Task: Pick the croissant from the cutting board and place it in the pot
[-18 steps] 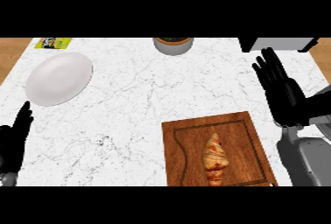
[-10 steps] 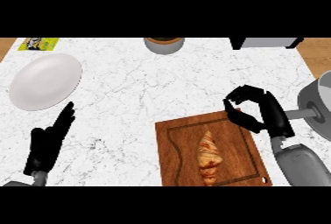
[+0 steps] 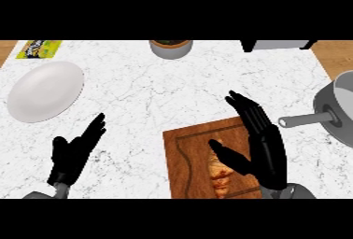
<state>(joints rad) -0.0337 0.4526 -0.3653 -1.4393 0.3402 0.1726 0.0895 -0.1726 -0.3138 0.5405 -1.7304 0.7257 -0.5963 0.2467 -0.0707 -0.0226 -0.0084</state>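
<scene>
In the head view a white marble counter [image 3: 172, 88] fills most of the frame, and a wooden cutting board [image 3: 189, 158] lies at the lower centre, slightly turned, its lower edge cut off by the bottom of the scene. The croissant [image 3: 221, 175] lies on that board, lengthways, towards the board's right half, golden brown and glossy. The right hand [image 3: 262, 144] comes in from the lower right and stands over the board's right side, its fingers slightly bent and pointing towards the upper left, its thumb stretched out to the left so that the thumb's tip overlaps the croissant's upper end; the hand is spread and holds nothing, and whether the thumb actually touches the pastry cannot be told. At the right edge of the frame sits the grey pot [image 3: 339, 109], partly cut off, with its handle reaching left towards the right hand's fingers without meeting them. The left hand [image 3: 74, 151] shows at the lower left, over bare marble, well apart from the board, fingers straight and angled up to the right, resting and holding nothing. A white plate [image 3: 45, 91] lies at the upper left, a yellow-green packet [image 3: 40, 48] in the top left corner, a round grey container [image 3: 170, 47] at the top centre, and a grey object [image 3: 276, 45] at the top right, partly cut off
</scene>
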